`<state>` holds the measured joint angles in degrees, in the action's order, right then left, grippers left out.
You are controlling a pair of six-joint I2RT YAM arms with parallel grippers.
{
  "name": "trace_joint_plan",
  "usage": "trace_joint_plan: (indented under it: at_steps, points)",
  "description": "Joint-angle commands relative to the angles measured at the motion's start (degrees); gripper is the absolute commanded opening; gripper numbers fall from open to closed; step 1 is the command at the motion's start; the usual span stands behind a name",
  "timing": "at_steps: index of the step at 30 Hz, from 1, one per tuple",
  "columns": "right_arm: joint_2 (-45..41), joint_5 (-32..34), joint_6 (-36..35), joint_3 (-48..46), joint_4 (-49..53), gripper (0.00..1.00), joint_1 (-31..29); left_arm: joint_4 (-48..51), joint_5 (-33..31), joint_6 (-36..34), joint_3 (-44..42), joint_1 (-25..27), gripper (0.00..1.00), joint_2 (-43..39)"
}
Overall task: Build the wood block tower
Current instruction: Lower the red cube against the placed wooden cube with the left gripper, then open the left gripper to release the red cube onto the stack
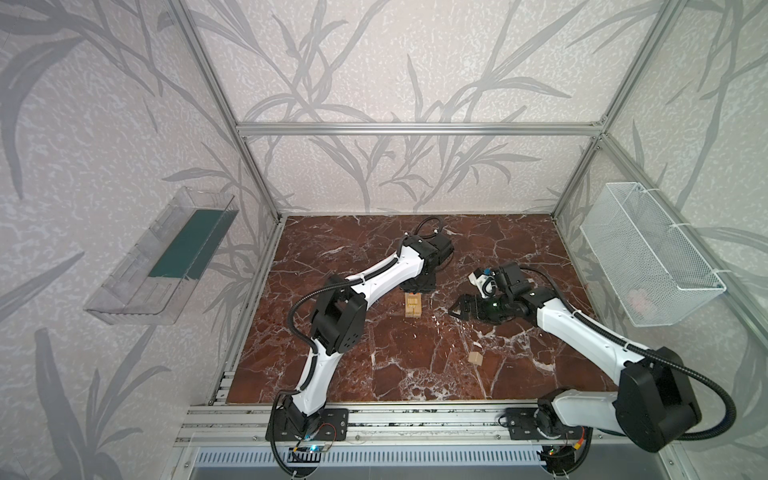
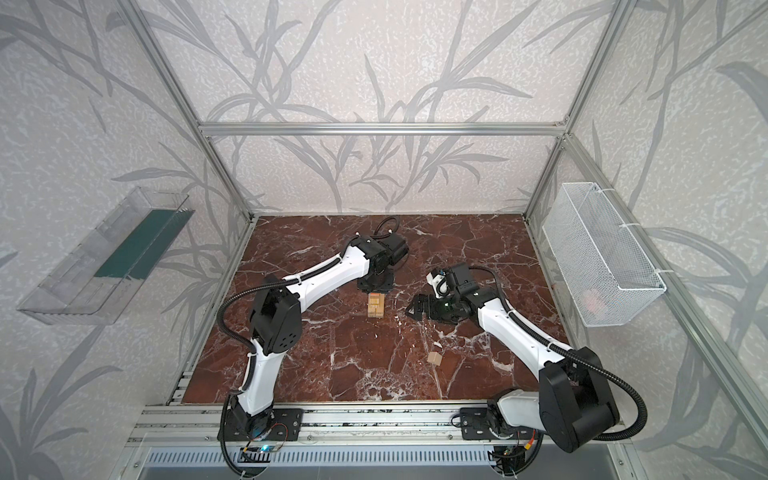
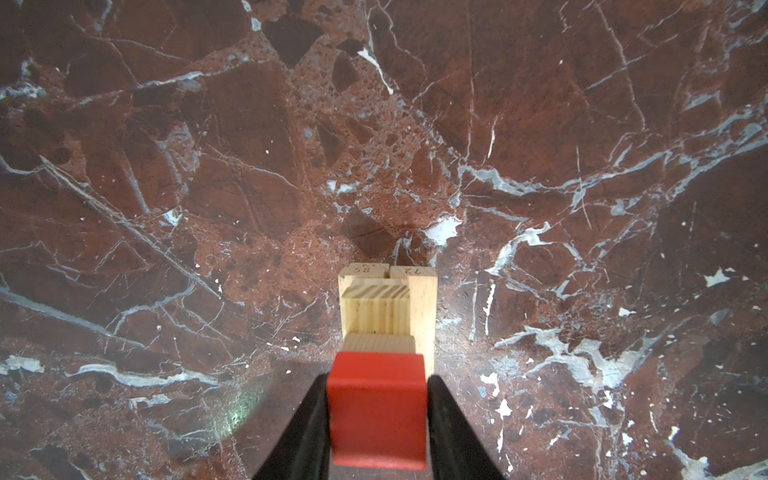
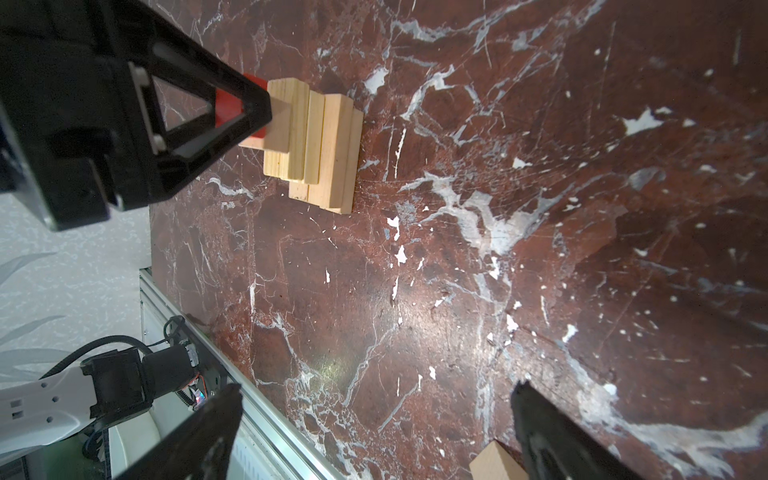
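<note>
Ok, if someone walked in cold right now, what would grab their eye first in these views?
The red cube jumps out first, sitting between the left tool's fingers right at the top of the tower, mid-table. Next, a lone pale cube lies apart on the marble table, nearer the front and to the right. The right tool hangs wide open and empty beside the tower.

walls: grey leaf wallpaper (image 1: 374, 62) | floor: red-brown marble (image 1: 415, 365) (white veins) | frame (image 1: 415, 129): aluminium | right wall: wire basket (image 1: 648, 257)
</note>
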<state>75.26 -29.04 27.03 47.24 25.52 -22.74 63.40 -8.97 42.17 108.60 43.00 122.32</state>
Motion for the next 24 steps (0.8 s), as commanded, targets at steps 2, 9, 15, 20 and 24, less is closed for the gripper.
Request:
trace_joint_plan:
  at_steps: [2, 9, 15, 20, 24]
  points:
    - [-0.21, -0.85, 0.23, -0.13, -0.39, 0.99, 0.27, 2.26, -1.62, 0.98, -0.84, -0.28, 0.37, -2.63]
    - [-0.24, -1.02, 0.40, -0.22, -0.47, 0.99, 0.25, 1.50, -0.94, 1.18, -1.53, -0.26, 0.40, -3.46]
    - [-0.24, -0.96, 0.41, -0.13, -0.52, 0.99, 0.25, 0.75, 0.06, 0.81, -1.57, -0.22, 0.42, -3.80]
    - [-0.22, -0.85, 0.22, 0.00, -0.22, 0.99, 0.24, 1.06, -0.18, 0.97, -1.54, -0.22, 0.42, -4.08]
    - [-0.63, -0.59, -0.77, 0.64, 1.16, 0.99, 0.24, 1.05, -0.17, 0.89, -1.37, -0.23, 0.49, -5.62]
